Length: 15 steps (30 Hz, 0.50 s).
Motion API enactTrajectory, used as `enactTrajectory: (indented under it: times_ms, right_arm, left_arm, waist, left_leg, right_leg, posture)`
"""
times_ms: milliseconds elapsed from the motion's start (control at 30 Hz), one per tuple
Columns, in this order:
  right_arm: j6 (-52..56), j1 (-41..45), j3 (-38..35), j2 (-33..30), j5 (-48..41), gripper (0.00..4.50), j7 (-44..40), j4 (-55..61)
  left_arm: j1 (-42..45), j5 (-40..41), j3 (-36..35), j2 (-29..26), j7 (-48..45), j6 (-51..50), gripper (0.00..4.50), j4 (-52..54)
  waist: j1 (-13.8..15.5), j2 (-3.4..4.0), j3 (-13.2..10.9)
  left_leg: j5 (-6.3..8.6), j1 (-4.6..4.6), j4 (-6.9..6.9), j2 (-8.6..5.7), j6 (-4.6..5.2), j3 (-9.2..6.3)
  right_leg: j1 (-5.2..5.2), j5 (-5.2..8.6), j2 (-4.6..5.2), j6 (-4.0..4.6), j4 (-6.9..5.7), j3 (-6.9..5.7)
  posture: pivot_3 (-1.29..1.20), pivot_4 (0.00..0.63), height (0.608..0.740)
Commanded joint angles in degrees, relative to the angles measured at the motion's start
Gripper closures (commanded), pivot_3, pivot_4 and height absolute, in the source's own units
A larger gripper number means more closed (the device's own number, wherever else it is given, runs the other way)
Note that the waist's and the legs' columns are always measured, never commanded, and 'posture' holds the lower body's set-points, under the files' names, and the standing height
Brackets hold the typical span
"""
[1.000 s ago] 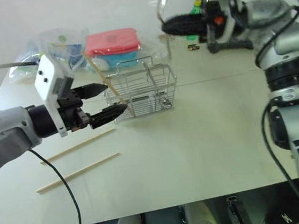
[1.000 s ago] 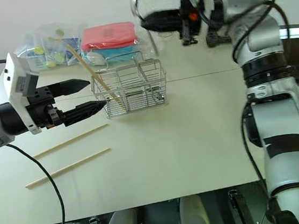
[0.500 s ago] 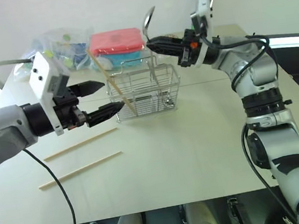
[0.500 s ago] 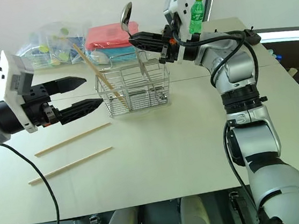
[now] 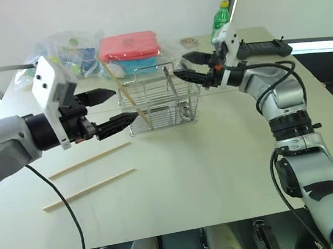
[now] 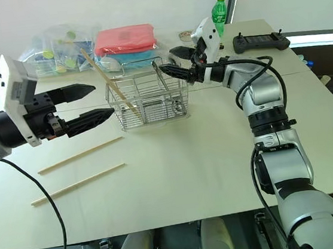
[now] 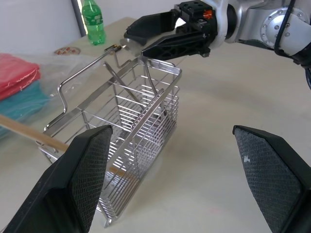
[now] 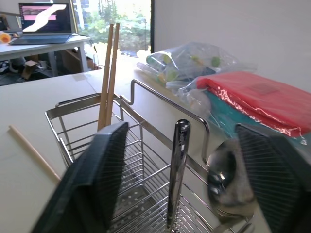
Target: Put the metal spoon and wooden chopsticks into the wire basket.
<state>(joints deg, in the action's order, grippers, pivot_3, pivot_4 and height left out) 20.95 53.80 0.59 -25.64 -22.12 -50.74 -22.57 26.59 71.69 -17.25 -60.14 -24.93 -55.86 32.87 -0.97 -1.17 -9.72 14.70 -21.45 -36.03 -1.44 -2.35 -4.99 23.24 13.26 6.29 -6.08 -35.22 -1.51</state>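
Right gripper (image 6: 174, 61) has lowered and released the metal spoon (image 8: 178, 170) into the wire basket (image 6: 146, 103)

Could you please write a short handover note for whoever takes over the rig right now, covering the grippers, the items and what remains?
Left gripper: open, empty, hovering just left of the wire basket.
Right gripper: open, at the basket's right top edge, holding nothing.
Metal spoon: standing in the basket's right part, bowl up.
Wooden chopsticks: two lean in the basket's left end; two others lie flat on the table, left of and nearer than the basket.
Done: spoon and two chopsticks are in.
Left: pick up the two chopsticks on the table and put them in the basket, probably with the left gripper, which is closer.
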Motion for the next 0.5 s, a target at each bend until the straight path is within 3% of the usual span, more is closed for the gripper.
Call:
enactTrajectory:
  times_ms: [33,200,400,500]
  right_arm:
    - [0.5,-0.3,-2.9,-1.1,-0.6,0.08,1.3,4.2]
    - [4.2,-0.6,-4.5,-6.4,-2.0,0.08,-1.2,10.5]
    - [12.2,-2.6,-7.0,-21.8,-10.4,0.08,-16.9,23.5]
    - [13.7,-10.1,-8.5,-29.9,-13.9,0.08,-25.1,31.3]
  left_arm:
    - [0.6,-0.8,-1.1,-0.5,-1.1,0.7,0.3,0.1]
    - [-0.1,-3.6,-1.3,-1.6,-4.4,1.1,0.3,-1.0]
    - [-4.5,-8.4,-5.9,-5.9,-16.4,3.0,0.3,-6.8]
    - [-10.9,-17.6,-5.2,-10.8,-26.7,8.2,0.3,-12.0]
  waist:
    - [0.1,0.0,0.0]
    - [0.2,0.02,0.0]
    - [0.2,0.05,-0.1]
    - [0.2,-0.04,0.0]
  left_leg:
    - [0.0,0.0,0.0,0.0,0.0,0.0]
    - [0.0,-0.03,0.0,-0.01,0.0,0.0]
    - [0.02,-0.06,0.07,0.0,0.04,0.01]
    - [0.1,-0.01,0.11,0.05,0.17,0.02]
  right_leg:
    - [0.0,0.0,0.0,0.0,0.0,0.0]
    - [0.0,0.01,0.0,0.01,0.02,0.0]
    - [0.04,0.05,0.0,0.05,0.07,-0.01]
    - [0.01,0.15,-0.01,0.16,0.1,-0.06]
  posture:
    - [0.0,0.15,0.692]
    - [0.0,0.15,0.692]
    - [0.0,0.15,0.692]
    - [0.0,0.15,0.692]
